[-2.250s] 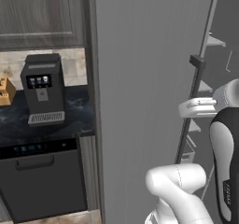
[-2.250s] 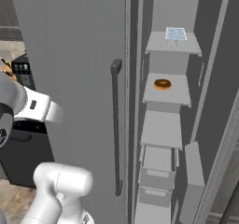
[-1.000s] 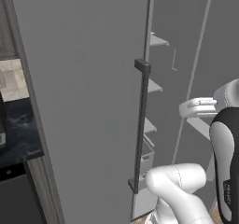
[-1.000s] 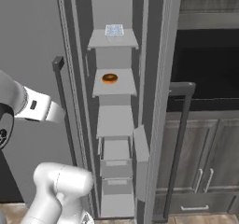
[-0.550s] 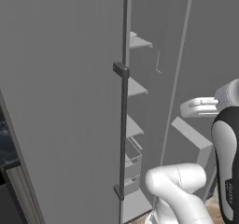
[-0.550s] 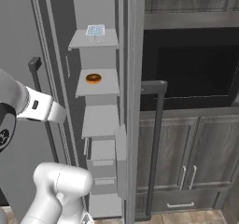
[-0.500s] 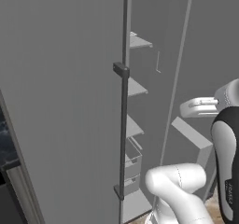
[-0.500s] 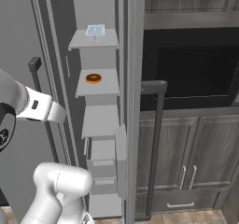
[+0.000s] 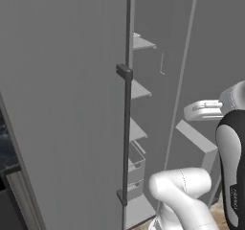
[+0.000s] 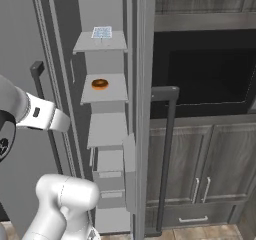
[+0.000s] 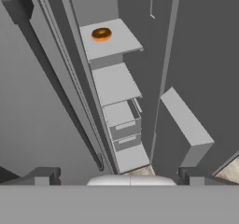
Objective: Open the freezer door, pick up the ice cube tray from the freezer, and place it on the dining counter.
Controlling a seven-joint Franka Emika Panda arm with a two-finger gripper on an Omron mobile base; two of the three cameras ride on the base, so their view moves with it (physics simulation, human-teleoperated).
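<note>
grey brushed metal surrounds the freezer [image 10: 102, 129], a tall narrow compartment standing open with thin pale shelves stacked one above another. on the top shelf in the right base view lies the ice cube tray [image 10: 101, 32], a small pale blue-white grid resting flat toward the shelf's back. one shelf below sits a brown doughnut [image 10: 100, 84], alone and well apart from the tray; it also shows in the hand view [image 11: 101, 34]. the next shelf down holds nothing, and under it are two stacked grey drawers [image 10: 110, 176], both pushed in. the freezer door [image 10: 145, 109] is swung out, seen nearly edge-on, with a dark bar handle [image 10: 166, 159] and a grey door bin [image 11: 186, 122] on its inner face. the gripper [image 11: 114, 174] hangs in front of the compartment with its fingertips spread wide, holding nothing, far from the tray.
</note>
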